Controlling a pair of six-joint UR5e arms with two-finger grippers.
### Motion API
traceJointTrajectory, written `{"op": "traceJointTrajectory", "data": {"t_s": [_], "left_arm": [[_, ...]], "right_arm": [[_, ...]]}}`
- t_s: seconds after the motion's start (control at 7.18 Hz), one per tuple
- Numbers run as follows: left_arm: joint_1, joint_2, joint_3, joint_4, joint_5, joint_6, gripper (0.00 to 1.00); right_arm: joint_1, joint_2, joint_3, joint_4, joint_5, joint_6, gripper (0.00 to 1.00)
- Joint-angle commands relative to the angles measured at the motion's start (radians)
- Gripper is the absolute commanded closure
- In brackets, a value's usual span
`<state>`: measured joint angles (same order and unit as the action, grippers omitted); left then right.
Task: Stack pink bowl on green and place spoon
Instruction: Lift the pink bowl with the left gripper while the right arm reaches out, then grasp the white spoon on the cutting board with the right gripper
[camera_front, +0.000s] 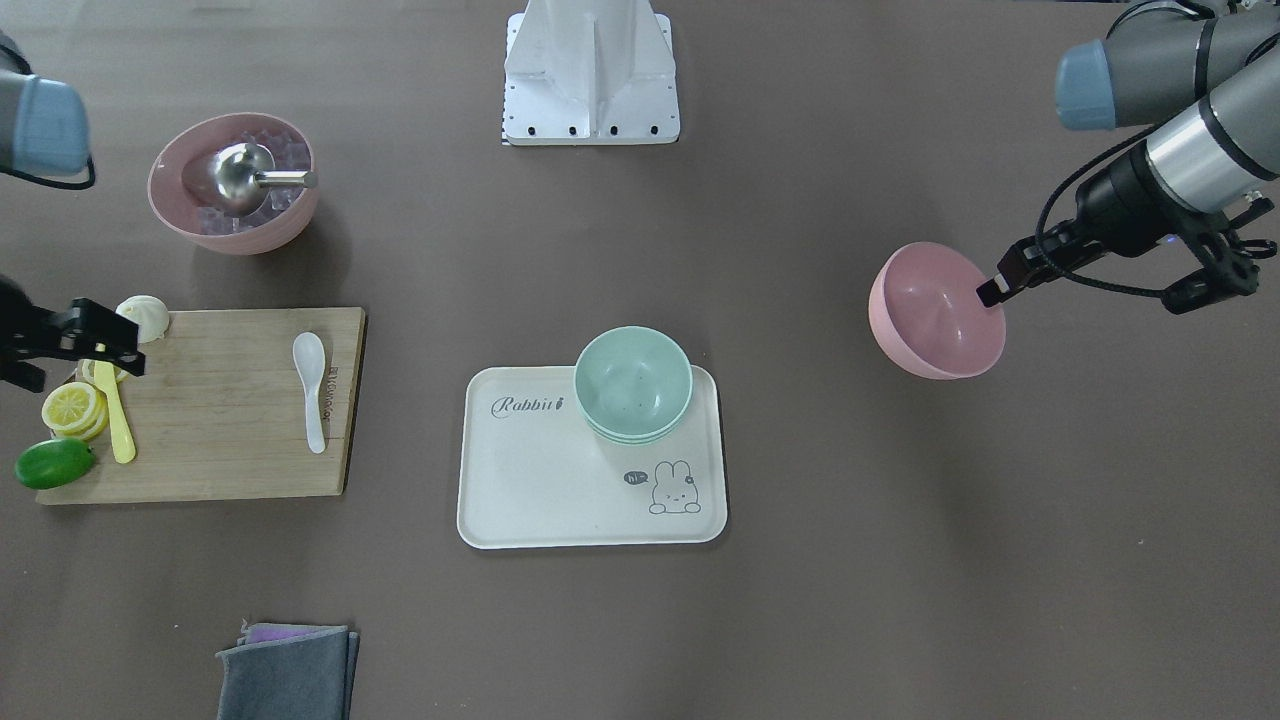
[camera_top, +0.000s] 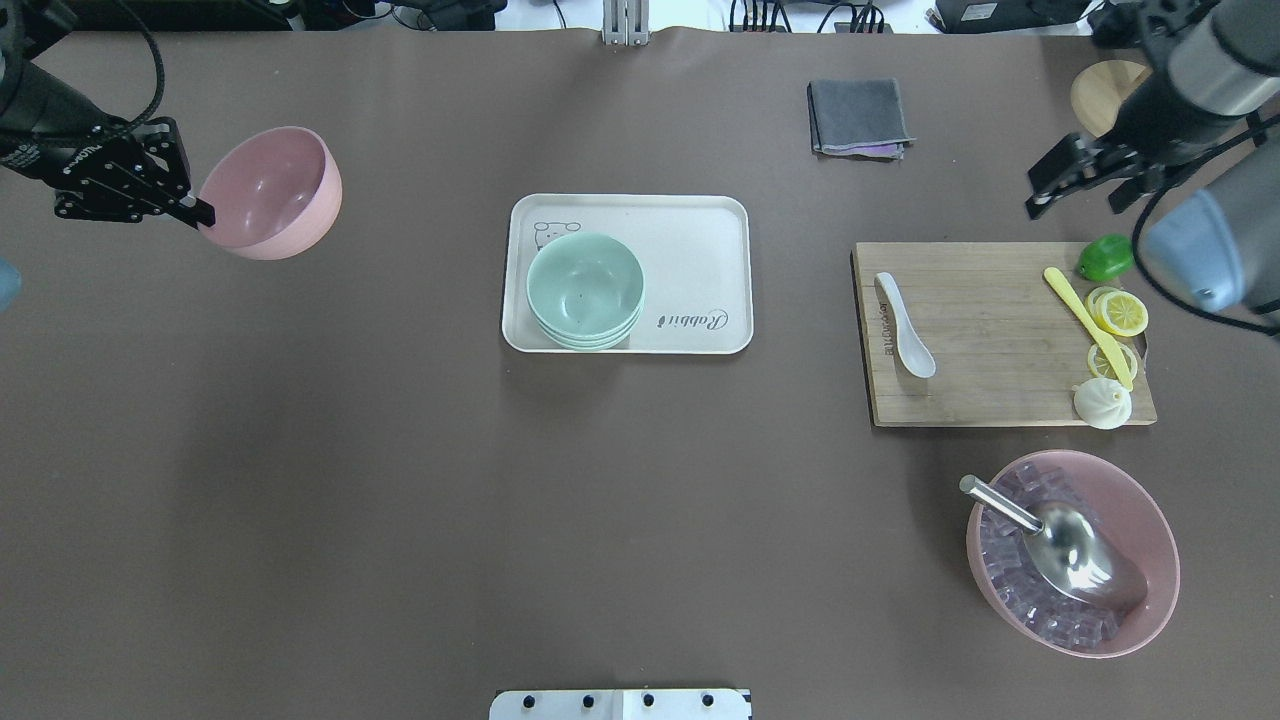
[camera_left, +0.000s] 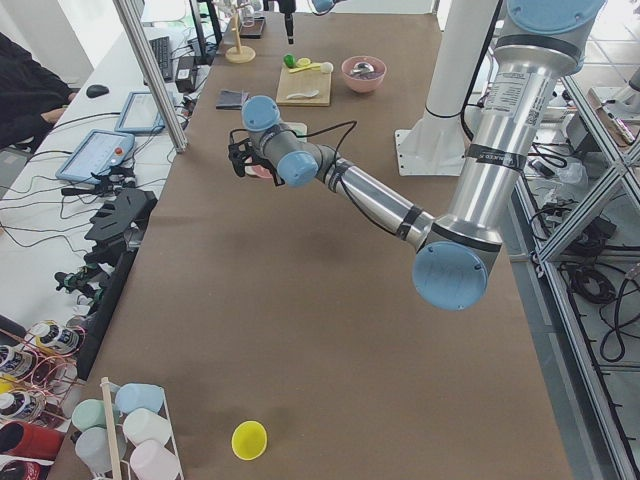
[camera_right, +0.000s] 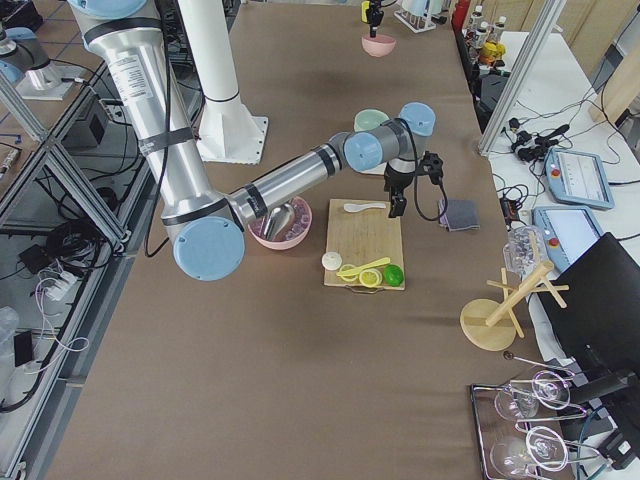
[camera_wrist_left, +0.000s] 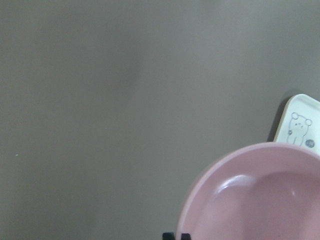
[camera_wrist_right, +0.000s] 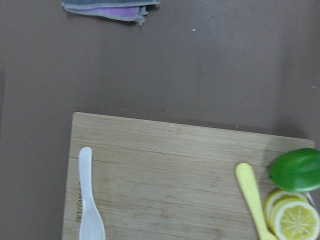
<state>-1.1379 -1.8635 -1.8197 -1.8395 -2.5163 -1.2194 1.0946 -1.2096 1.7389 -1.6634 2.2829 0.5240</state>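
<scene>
Left gripper (camera_top: 198, 210): fingers clamped on the rim of the pink bowl (camera_top: 272, 190), which is held aloft and tilted.
Green bowls (camera_top: 585, 290): well apart from those fingers; stacking not yet done.
Right gripper (camera_top: 1078, 185): fingers spread, empty; the white spoon (camera_top: 905, 340) lies nearby, untouched.

arms (camera_left: 370, 195): silver tubes, blue caps; cables (camera_top: 161, 70), left gripper (camera_top: 203, 212): black; base (camera_front: 592, 75): white, seemingly bolted
</scene>
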Motion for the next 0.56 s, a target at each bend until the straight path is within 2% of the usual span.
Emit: {"op": "traceJointTrajectory", "data": {"t_s": [0.0, 0.14, 0.42], "left_arm": [[0.003, -0.042, 0.013, 0.026, 0.008, -0.002, 1.0], [0.003, -0.046, 0.013, 0.026, 0.036, -0.002, 1.0], [0.01, -0.057, 0.022, 0.026, 0.042, -0.002, 1.0]], "right_arm": [[-0.168, 0.027, -0.053, 0.159, -0.138, 0.192, 0.02], [-0.22, 0.03, -0.093, 0.218, -0.164, 0.194, 0.03], [-0.24, 0.024, -0.13, 0.251, -0.171, 0.182, 0.11]]}}
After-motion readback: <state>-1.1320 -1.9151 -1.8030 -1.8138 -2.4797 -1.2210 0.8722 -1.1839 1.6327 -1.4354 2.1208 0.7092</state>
